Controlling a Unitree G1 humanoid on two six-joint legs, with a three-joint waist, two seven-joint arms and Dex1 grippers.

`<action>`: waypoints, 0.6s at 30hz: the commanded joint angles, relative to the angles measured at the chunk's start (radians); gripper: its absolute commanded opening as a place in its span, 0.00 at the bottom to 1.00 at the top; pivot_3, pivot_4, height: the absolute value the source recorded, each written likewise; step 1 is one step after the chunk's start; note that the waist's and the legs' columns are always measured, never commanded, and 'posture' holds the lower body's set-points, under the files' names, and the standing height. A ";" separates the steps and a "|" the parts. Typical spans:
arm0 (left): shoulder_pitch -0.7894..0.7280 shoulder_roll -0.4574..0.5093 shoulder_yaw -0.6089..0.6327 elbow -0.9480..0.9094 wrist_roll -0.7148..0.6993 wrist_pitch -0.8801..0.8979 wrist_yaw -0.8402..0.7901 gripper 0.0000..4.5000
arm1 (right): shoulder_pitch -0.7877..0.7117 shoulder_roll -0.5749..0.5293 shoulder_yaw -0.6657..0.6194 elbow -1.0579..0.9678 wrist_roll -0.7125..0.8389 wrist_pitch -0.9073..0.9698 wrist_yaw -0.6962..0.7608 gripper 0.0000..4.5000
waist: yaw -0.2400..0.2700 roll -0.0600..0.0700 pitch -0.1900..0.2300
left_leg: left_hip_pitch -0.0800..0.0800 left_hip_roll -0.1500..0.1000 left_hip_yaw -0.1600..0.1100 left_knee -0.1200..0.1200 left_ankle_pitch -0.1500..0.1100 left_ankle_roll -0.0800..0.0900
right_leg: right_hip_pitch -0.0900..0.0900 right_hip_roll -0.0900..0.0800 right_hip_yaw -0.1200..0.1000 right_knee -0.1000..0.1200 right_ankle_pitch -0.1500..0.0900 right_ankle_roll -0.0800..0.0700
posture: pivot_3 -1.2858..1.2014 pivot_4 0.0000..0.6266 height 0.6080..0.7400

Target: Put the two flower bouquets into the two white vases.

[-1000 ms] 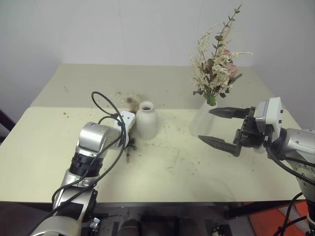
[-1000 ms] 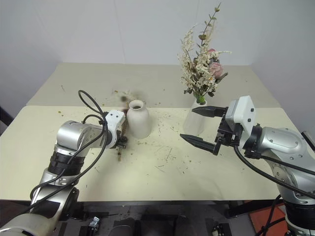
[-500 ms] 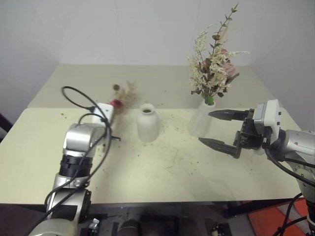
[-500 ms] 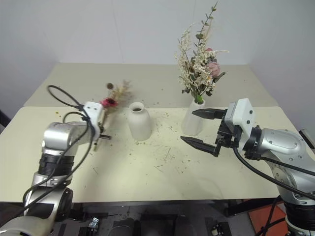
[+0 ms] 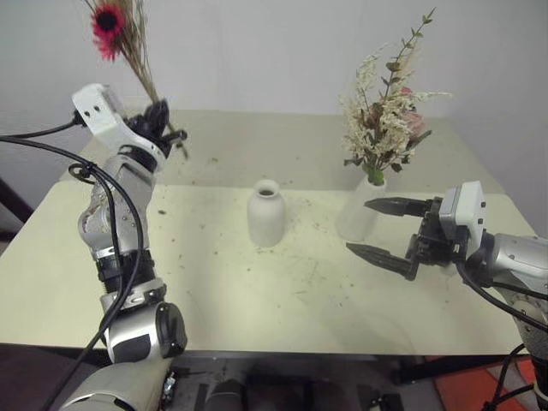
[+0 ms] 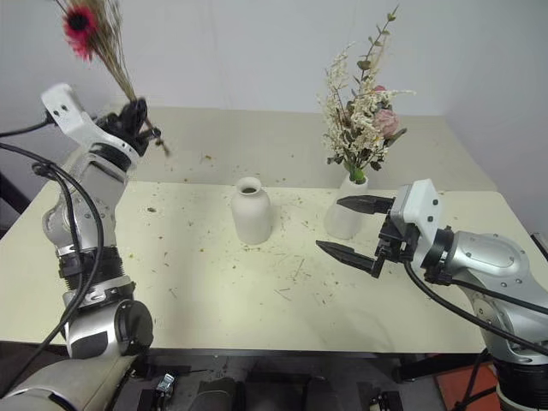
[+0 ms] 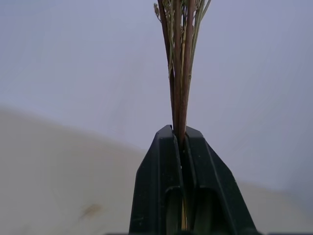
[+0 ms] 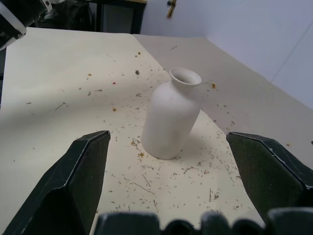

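The thin brown bouquet with its pink-red flower is pinched by the stems in the left gripper, raised high above the left side of the bench, flower end up. The squat vase is seen empty at mid-bench, and the fuller cream-white bouquet is held in the taller vase to its right. The right gripper is kept spread wide just beside the taller vase, nothing being held.

Squat vase left of taller vase on table
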 commanded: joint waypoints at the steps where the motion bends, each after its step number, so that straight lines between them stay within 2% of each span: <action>1: -0.079 -0.013 0.016 0.082 -0.130 -0.081 -0.173 0.01 | 0.038 -0.012 -0.063 -0.046 0.005 -0.009 -0.011 1.00 | 0.000 0.000 0.000 | 0.000 0.000 0.000 0.000 0.000 0.000 | 0.000 0.000 0.000 0.000 0.000 0.000 | 0.52 0.24 1.00; 3: -0.114 -0.027 0.008 0.154 -0.187 -0.097 -0.290 0.01 | 0.083 -0.015 -0.082 -0.067 -0.009 -0.013 -0.017 1.00 | -0.001 0.000 0.000 | 0.000 0.000 0.000 0.000 0.000 0.000 | 0.000 0.000 0.000 0.000 0.000 0.000 | 0.52 0.24 1.00; 7: -0.148 -0.031 0.001 0.252 -0.253 -0.094 -0.424 0.01 | 0.135 -0.008 -0.106 -0.104 -0.018 -0.015 -0.049 1.00 | -0.005 0.000 0.000 | -0.001 -0.001 0.000 0.000 0.000 0.000 | 0.000 0.000 0.000 -0.001 0.000 0.001 | 0.52 0.24 1.00; 13: -0.174 -0.009 -0.100 0.411 -0.220 -0.050 -0.638 0.01 | 0.262 0.004 -0.173 -0.171 -0.032 -0.021 -0.073 1.00 | -0.005 0.000 0.000 | 0.000 -0.001 -0.001 0.000 0.000 0.000 | 0.001 0.000 0.000 -0.001 0.000 0.001 | 0.52 0.24 1.00; 18: -0.154 -0.007 -0.182 0.480 -0.127 -0.152 -0.742 0.01 | 0.294 0.021 -0.190 -0.204 -0.042 -0.019 -0.115 1.00 | -0.014 0.000 0.000 | 0.000 -0.001 -0.002 0.000 0.000 0.000 | 0.000 0.001 0.000 -0.001 0.000 0.001 | 0.52 0.24 1.00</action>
